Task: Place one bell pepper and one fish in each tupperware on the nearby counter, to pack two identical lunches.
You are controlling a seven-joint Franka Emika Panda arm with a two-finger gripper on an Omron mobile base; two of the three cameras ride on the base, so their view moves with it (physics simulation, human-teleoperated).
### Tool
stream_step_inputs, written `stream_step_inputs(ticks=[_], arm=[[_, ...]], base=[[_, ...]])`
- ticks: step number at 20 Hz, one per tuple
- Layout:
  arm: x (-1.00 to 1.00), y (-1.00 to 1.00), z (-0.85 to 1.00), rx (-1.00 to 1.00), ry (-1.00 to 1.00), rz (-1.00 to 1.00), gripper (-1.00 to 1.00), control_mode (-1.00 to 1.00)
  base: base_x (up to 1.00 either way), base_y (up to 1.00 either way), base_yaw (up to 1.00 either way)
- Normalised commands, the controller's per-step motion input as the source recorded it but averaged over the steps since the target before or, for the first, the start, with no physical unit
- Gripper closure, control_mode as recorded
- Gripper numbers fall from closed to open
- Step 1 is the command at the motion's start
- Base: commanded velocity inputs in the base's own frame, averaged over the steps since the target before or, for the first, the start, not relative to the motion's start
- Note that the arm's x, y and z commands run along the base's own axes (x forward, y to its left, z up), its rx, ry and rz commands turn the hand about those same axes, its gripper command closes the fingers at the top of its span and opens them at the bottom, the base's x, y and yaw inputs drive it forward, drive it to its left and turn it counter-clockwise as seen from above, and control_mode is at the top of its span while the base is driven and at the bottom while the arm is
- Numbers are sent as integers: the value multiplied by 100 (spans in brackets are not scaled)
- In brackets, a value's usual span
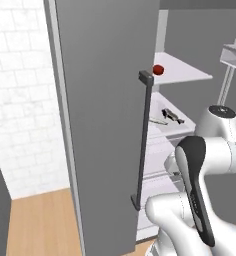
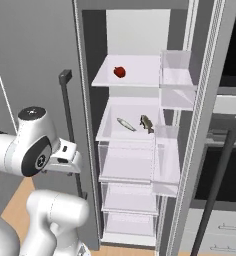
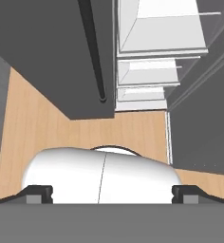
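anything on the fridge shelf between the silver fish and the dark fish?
Nothing. In the right base view, bare white shelf separates the silver fish from the dark fish; they lie apart.

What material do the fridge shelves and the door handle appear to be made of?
Shelves: probably white plastic or frosted glass; smooth, pale, slightly translucent bins below. Door handle: likely dark matte metal or plastic; a thin, straight charcoal bar without shine. The rendering leaves both open.

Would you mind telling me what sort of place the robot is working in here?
Most likely a kitchen, rendered in simulation, in front of an open fridge. Its white shelves carry a red bell pepper and two fish; a tall grey door with a long dark handle stands open, beside a white brick-tile wall.
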Motion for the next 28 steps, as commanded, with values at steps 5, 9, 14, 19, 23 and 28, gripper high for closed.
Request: stream_step_inputs(ticks=[5,9,14,19,23,28], arm=[[0,0,0,0,0,0,-100,100],[0,0,0,0,0,0,-100,100],[0,0,0,0,0,0,-100,100],[0,0,0,0,0,0,-100,100],[0,0,0,0,0,0,-100,100],[0,0,0,0,0,0,-100,100]], base=[[33,-31,17],[3,-24,6],[0,-29,-3],[3,-29,-4],[12,-43,-3],[17,-35,-5]])
